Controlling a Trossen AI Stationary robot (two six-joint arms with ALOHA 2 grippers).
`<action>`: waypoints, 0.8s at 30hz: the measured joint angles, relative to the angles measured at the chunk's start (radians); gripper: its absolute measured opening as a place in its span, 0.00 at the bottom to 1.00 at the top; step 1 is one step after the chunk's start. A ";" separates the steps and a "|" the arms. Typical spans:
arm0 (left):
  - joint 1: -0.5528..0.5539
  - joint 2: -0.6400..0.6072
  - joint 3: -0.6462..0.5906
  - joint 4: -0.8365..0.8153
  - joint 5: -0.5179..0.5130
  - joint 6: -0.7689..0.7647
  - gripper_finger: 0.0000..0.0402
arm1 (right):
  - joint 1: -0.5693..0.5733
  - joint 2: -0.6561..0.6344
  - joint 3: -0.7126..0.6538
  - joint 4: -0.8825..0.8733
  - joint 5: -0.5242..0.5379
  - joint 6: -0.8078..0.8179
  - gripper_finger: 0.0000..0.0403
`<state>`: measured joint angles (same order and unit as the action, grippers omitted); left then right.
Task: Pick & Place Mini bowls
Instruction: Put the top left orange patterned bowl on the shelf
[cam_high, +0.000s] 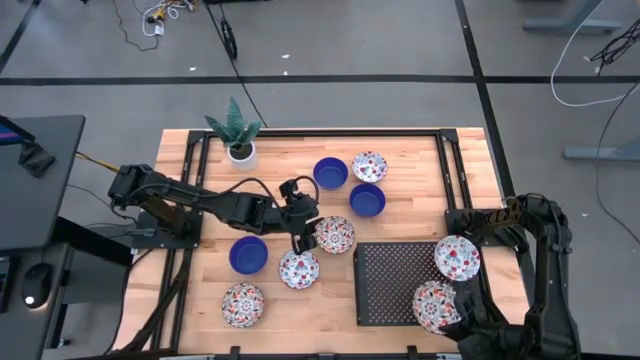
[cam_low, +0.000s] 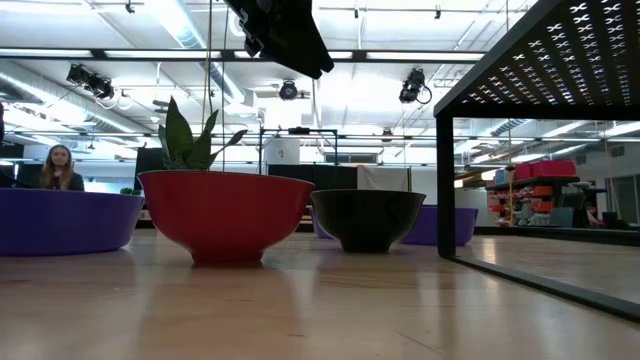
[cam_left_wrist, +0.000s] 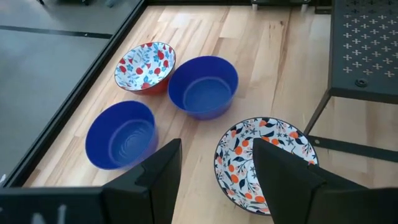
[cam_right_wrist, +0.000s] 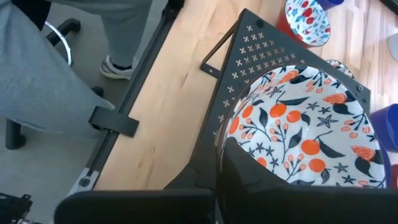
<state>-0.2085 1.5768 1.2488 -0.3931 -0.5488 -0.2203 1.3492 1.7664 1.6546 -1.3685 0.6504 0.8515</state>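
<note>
Left gripper (cam_high: 300, 236) open, empty, above desk (cam_high: 400, 150) between two floral mini bowls. Lower squarely over orange-patterned floral bowl (cam_left_wrist: 264, 163) rim before closing. Right gripper: cannot tell, beside perforated black rack (cam_high: 395, 285).

The middle of the table (cam_high: 400, 170) is crowded: the left gripper (cam_high: 298, 240) is hemmed by a patterned bowl (cam_high: 334, 235), another patterned bowl (cam_high: 299, 268) and a blue bowl (cam_high: 248, 254). Open wood is left between this cluster and the plant pot (cam_high: 240, 152). The black perforated rack (cam_high: 395, 280) blocks the right side, with two bowls (cam_high: 457, 257) near its right edge.
</note>
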 joint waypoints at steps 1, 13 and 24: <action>0.000 0.000 0.000 0.000 0.000 0.000 0.50 | -0.003 0.000 -0.008 0.009 0.001 -0.003 0.01; 0.000 0.000 0.000 0.000 0.000 -0.002 0.50 | 0.004 0.001 -0.043 0.041 -0.026 0.035 0.01; 0.000 0.000 0.000 0.000 0.001 -0.004 0.50 | 0.004 0.001 -0.043 0.033 -0.065 0.058 0.02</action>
<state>-0.2089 1.5768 1.2488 -0.3931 -0.5480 -0.2245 1.3533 1.7672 1.6112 -1.3356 0.5850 0.9094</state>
